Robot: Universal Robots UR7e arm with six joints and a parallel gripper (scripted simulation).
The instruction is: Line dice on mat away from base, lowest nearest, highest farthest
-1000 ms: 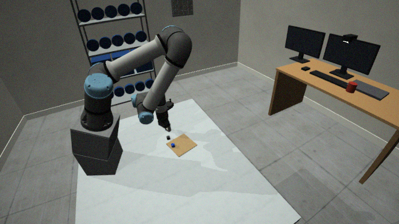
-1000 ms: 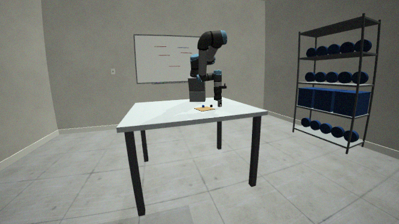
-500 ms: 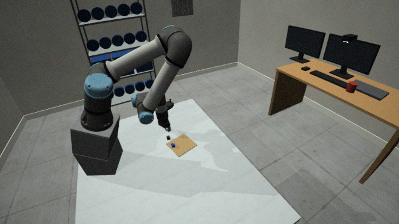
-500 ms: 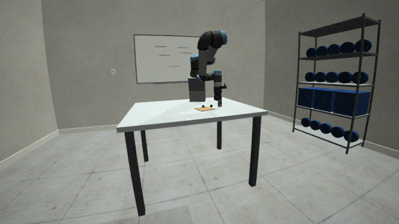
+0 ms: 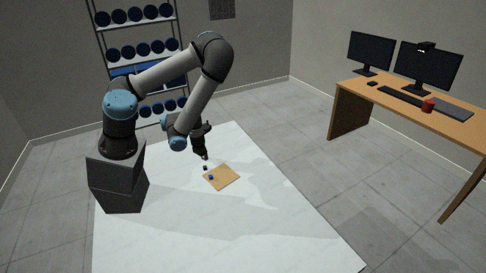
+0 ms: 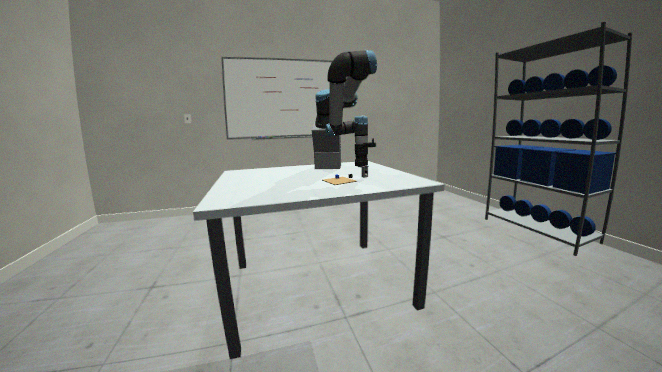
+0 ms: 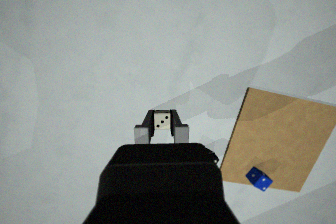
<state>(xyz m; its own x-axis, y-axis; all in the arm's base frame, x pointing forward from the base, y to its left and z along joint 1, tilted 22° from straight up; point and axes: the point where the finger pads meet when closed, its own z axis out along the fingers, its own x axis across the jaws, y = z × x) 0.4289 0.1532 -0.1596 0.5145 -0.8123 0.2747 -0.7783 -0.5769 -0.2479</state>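
Note:
My gripper (image 7: 162,117) is shut on a white die (image 7: 162,120) whose top face shows three pips; it is low over the white table, to the left of the mat. The tan mat (image 7: 284,140) lies flat on the table. A blue die (image 7: 259,179) sits on the mat near its lower edge. In the top view the gripper (image 5: 204,157) hangs just behind a black die (image 5: 205,167), which lies on the table beside the mat (image 5: 221,176), and the blue die (image 5: 211,177) is by the mat's left corner. The white die is hidden by the fingers there.
The robot's base pedestal (image 5: 117,178) stands on the table to the left of the mat. The mat is a little right of the table's centre in the exterior view (image 6: 339,180). A shelf and a desk stand off the table.

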